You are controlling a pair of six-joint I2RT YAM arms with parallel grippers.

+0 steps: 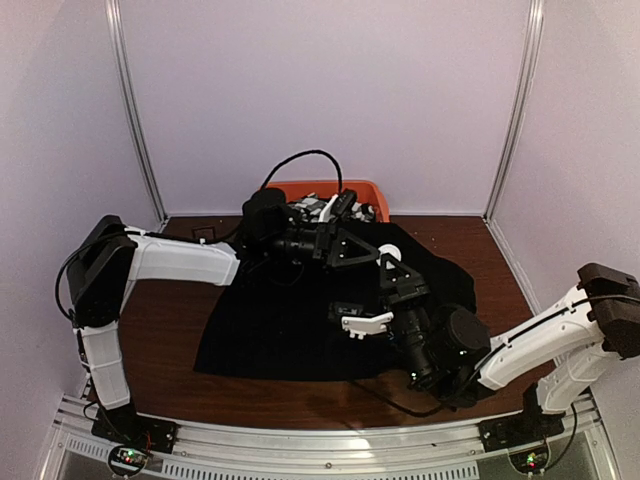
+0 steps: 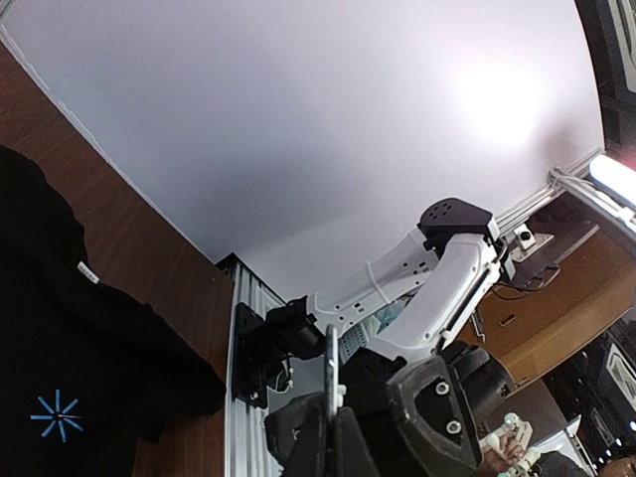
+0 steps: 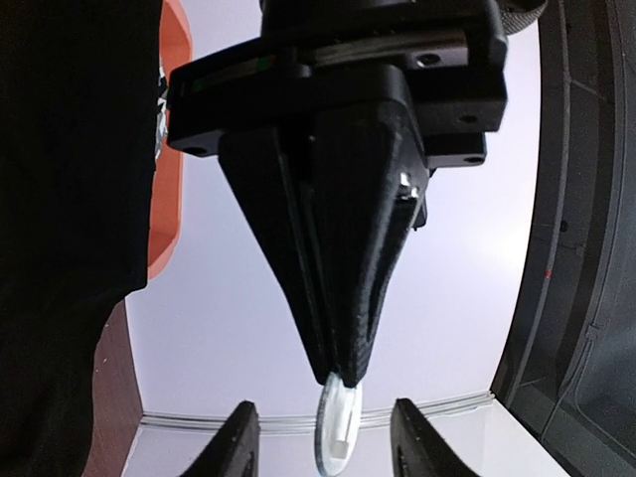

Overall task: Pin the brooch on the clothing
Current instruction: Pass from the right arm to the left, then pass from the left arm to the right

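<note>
Brooch (image 3: 338,432) sits pinched at the very tip of my left gripper (image 3: 340,378), whose jaws are pressed fully together on it. From my right wrist it shows as a thin pale disc poking out below the black fingertips. From my left wrist I see it only edge-on, a narrow sliver standing up between my own pads. My right gripper (image 3: 326,447) is partly open around that same disc: its two fingers (image 3: 237,442) stand one on each side of the brooch with a gap showing on both sides, so it has hold of nothing (the disc hangs from the left jaws alone). Both grippers meet tip to tip in the air above the clothing (image 1: 270,330), a plain black shirt spread flat on the dark wooden table (image 1: 170,320), over the shirt's far right part. On its front a small light-blue starburst (image 2: 57,415) shows, and a tiny white tag (image 2: 87,273) lies near its edge. Beyond the shirt, at the back edge of the table, stands an orange bin (image 1: 372,190) holding black-and-white patterned fabrics (image 1: 312,208), with a black cable (image 1: 300,160) arching up above it. Behind that is the pale wall (image 1: 320,90).
</note>
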